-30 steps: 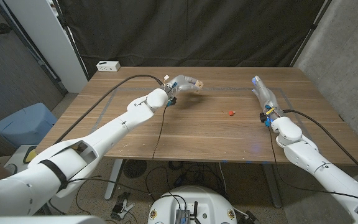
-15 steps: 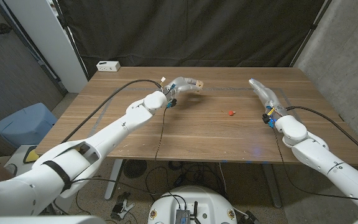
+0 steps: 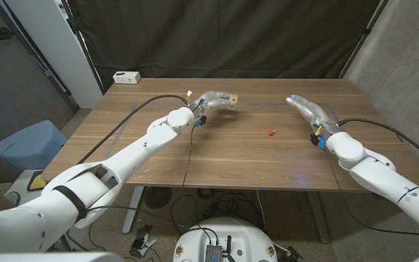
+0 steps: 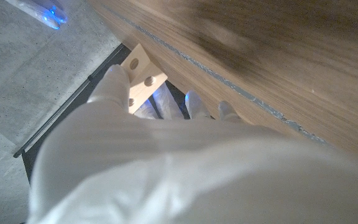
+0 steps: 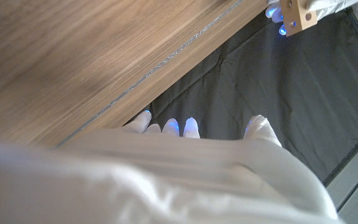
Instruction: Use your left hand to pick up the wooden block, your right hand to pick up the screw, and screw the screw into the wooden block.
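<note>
At far left, a white box on the table's back corner. Left hand raised above the far side of the table, gripping the wooden block, 3 holes showing on the block's face in the left wrist view. Red screw lying alone on the tabletop between the arms, nearer the right one. Right hand empty, fingers stretched toward the table's far edge and held apart, well clear of the screw
</note>
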Motion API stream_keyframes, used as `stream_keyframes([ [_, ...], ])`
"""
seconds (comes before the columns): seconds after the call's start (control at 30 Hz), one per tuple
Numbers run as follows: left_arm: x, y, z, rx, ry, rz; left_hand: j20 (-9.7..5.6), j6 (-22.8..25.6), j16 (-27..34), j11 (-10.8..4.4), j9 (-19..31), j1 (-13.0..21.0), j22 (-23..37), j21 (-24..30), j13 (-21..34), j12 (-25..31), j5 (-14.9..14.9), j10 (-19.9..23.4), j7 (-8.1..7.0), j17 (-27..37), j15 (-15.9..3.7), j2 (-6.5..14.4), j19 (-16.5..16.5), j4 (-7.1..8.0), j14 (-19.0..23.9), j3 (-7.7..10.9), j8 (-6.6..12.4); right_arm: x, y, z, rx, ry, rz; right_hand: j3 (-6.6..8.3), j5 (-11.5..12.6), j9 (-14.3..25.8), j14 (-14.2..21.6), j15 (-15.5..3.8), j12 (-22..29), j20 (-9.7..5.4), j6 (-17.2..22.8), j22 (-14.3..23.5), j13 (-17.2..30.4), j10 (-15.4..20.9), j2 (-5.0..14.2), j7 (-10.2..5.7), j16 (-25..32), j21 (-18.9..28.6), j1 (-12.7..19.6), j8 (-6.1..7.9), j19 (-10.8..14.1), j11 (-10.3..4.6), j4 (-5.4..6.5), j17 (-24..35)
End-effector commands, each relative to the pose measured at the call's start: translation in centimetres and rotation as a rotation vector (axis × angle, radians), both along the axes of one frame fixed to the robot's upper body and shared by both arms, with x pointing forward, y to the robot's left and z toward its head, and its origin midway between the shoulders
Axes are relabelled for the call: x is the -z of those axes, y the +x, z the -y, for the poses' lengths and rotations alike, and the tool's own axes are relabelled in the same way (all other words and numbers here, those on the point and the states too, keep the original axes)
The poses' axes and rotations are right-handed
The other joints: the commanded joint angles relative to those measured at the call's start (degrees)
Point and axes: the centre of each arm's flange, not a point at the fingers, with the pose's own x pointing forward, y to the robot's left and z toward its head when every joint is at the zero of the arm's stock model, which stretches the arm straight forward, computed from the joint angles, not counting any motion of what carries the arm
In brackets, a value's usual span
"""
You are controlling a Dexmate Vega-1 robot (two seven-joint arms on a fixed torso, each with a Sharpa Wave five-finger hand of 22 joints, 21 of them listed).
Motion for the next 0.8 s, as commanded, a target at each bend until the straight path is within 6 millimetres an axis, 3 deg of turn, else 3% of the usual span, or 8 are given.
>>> stream_keyframes([
  [0.03, -0.5, 0.5, 0.1, 0.036, 0.022, 0.027, -0.07, 0.56, 0.26, -0.09, 0.2, 0.29, 0.04, 0.09, -0.08, 0.11, 0.26, -0.32, -0.02, 0.14, -2.65, 0.62, -0.66, -0.11, -0.22, -0.21, 0.28, -0.7, -1.3, -0.1, 0.069, -0.161, -0.016, 0.43, 0.11, 0.23, -0.2, 0.32, 0.15, 0.36, 0.31, 0.16, 0.31, -0.01, -0.12, -0.61, 0.46, -0.11, 1.38, 0.17, -0.2, 0.32, -0.98, 0.07],
  [0.27, -0.7, 0.1, 0.3, 0.024, 0.062, 0.156, -0.65, 0.29, 0.22, -0.18, 0.19, 0.45, 0.04, 0.07, -0.27, 0.04, 0.14, -0.71, -0.03, 0.15, -3.43, 0.63, -1.27, -0.2, -0.52, -0.24, 0.19, -0.8, -1.7, -0.1, 0.105, -0.204, -0.027, 0.81, 0.16, 0.28, -0.05, 0.31, 0.15, 0.5, 0.46, 0.17, 0.33, -0.05, -0.25, -0.42, 0.51, -0.09, 2.32, 0.21, -0.16, 0.38, -1.73, 0.08],
  [0.8, 0.3, 0.5, 0.6, 0.011, 0.067, 0.224, -2.5, 1.27, 0.42, -0.25, 0.23, 0.37, 0.09, 0.27, -0.46, 0.07, 0.03, -0.75, 0.01, 0.21, -4.45, 0.98, -1.01, -0.01, -0.03, -0.23, 0.61, -2.4, -1.9, -0.4, 0.164, -0.408, -0.069, 1.04, -0.71, 0.39, 0.19, 0.36, 0.12, 0.83, 2.4, 0.18, 0.39, -0.31, -1.42, -0.76, 0.57, -0.03, 3.67, 0.78, 0.02, 0.23, -3.09, 0.11],
])
